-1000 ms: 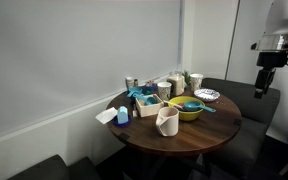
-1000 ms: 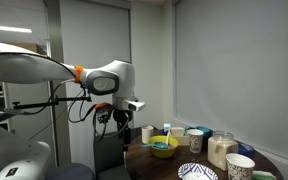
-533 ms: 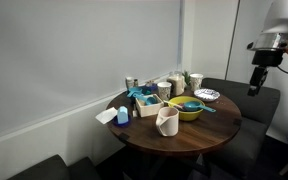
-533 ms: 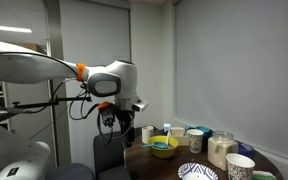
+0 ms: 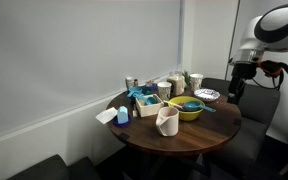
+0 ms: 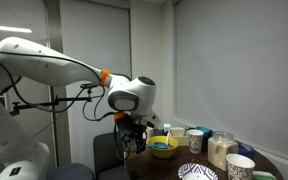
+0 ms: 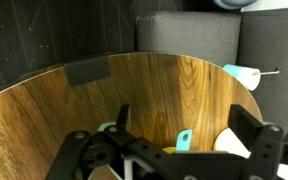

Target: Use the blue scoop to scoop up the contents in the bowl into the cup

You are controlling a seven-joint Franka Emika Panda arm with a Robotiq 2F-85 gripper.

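The robot's black two-fingered gripper hangs in the air at the edge of the round dark-wood table. It is above the tabletop and touches nothing. Its jaws are spread wide and hold nothing; the wrist view shows bare wood between the two dark fingers. The small bright-blue plastic scoop lies inside the wide, shallow yellow-green bowl, which sits near the middle of the table, well apart from the gripper. In the wrist view a piece of the scoop's blue shows low in the picture, between the fingers, with the yellow of the bowl beside it. The bowl's contents are visible in both exterior views. The tall off-white cup with an uneven, pitcher-like rim stands upright just beside the bowl, on the side of the table away from the wall. A smaller white bowl with a blue pattern sits between the yellow-green bowl and the gripper's side of the table. A small blue bottle stands toward the opposite edge. A row of jars and tumblers lines the table's wall side. In an exterior view the gripper is just beside the yellow-green bowl in the picture.
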